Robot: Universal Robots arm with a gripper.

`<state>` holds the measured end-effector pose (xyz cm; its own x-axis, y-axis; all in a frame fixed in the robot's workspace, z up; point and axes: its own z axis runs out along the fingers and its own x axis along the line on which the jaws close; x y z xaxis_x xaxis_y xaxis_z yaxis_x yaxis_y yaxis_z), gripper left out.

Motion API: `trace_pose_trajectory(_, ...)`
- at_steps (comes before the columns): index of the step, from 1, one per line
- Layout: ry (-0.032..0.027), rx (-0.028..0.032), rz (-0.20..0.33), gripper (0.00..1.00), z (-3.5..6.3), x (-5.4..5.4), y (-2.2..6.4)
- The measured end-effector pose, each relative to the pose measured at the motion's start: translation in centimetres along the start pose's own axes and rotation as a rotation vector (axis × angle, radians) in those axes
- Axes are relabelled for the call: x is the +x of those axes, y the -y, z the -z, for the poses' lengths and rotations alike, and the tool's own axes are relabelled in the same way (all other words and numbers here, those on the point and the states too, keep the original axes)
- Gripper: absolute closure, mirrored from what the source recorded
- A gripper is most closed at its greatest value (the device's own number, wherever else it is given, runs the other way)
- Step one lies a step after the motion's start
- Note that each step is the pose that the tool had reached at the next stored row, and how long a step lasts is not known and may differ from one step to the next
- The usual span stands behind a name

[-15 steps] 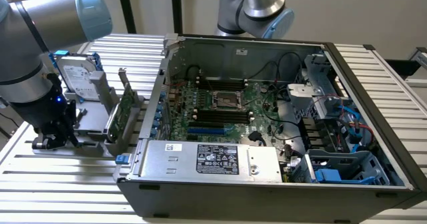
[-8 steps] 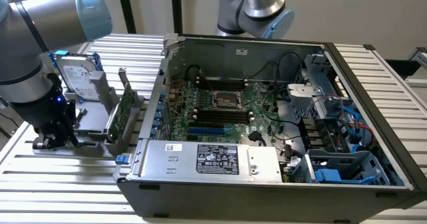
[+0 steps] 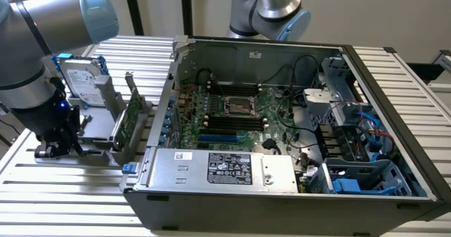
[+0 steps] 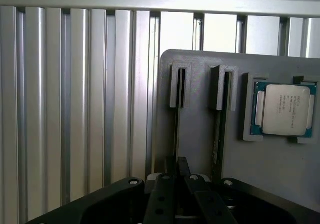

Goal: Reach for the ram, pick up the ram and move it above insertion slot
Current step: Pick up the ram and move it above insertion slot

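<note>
In the gray holder [image 4: 197, 114], the ram [image 4: 176, 129] stands on edge in a slot.
The gripper [image 4: 179, 176] has its jaws closed on the ram's near end, with the stick seated in the holder. A second stick [image 4: 218, 134] fills the holder's neighbouring slot, a processor [image 4: 285, 109] lies in a pocket beyond that, and the computer case [image 3: 282, 205] sits just beside the holder.

The table [image 3: 56, 195] is silver, with a pattern of long parallel ribs. The holder [image 4: 200, 134] is plain grey. The processor [image 4: 285, 109] has a silver lid and a blue-green rim. The gripper [image 4: 176, 173] is black. The motherboard [image 3: 278, 101] is green with black slots [image 3: 233, 123]. The arm [image 3: 49, 15] is grey with light blue caps [image 3: 99, 10].
</note>
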<state>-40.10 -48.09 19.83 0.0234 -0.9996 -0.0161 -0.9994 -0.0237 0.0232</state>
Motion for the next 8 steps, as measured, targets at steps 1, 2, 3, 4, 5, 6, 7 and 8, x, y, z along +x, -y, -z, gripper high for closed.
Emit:
trace_pose_trajectory(1,0.0000,-0.0003,0.000,0.87,0.06,0.0,-0.01)
trace_pose_trajectory(2,0.0000,-0.0007,0.000,0.87,0.16,0.0,-0.01)
trace_pose_trajectory(3,0.0000,-0.0012,0.000,0.87,0.30,0.0,-0.02)
trace_pose_trajectory(4,0.0000,-0.0018,0.000,0.87,0.46,0.0,-0.02)
trace_pose_trajectory(5,0.0001,-0.0025,0.000,0.87,0.66,0.0,-0.02)
trace_pose_trajectory(6,0.0000,-0.0035,0.000,0.87,0.88,0.0,-0.03)
trace_pose_trajectory(7,0.0001,-0.0045,0.000,0.87,1.12,0.0,-0.03)
trace_pose_trajectory(8,0.0001,-0.0056,0.000,0.87,1.39,0.0,-0.04)
